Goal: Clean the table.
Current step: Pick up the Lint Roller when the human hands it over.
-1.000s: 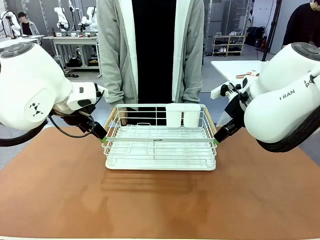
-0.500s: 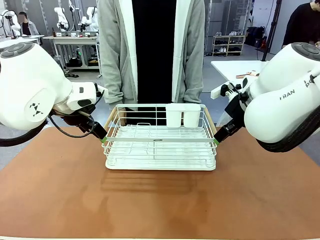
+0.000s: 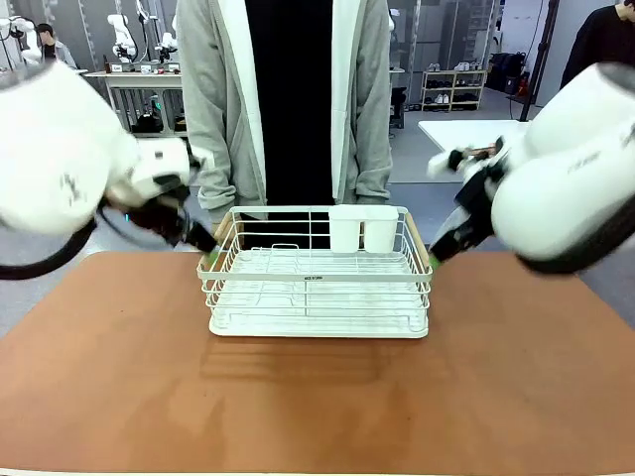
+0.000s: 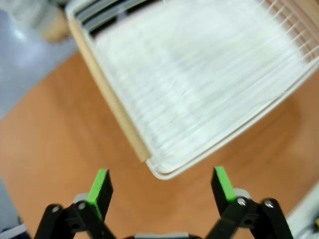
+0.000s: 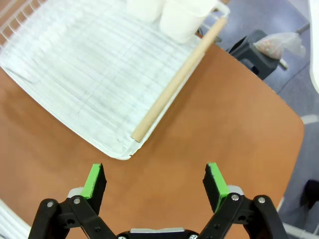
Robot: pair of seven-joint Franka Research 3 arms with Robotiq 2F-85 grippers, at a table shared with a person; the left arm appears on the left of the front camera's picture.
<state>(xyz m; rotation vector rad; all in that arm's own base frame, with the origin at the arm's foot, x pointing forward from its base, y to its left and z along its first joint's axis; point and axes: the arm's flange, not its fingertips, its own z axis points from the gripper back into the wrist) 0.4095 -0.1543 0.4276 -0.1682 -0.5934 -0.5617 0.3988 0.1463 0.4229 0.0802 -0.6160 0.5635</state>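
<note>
Two grippers are shown with jaws spread wide and nothing held. The left gripper (image 4: 162, 183) is poised just off the left end of a white wire dish rack (image 3: 317, 293), near its left wooden handle (image 4: 107, 92). The rack is set on the reddish-brown table (image 3: 317, 416), mid-width, nearer the far edge, with two white cups (image 3: 362, 228) at its far right. The right gripper (image 5: 155, 179) is poised off the right wooden handle (image 5: 177, 79).

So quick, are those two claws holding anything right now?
Left gripper: open, holding nothing.
Right gripper: open, holding nothing.
</note>
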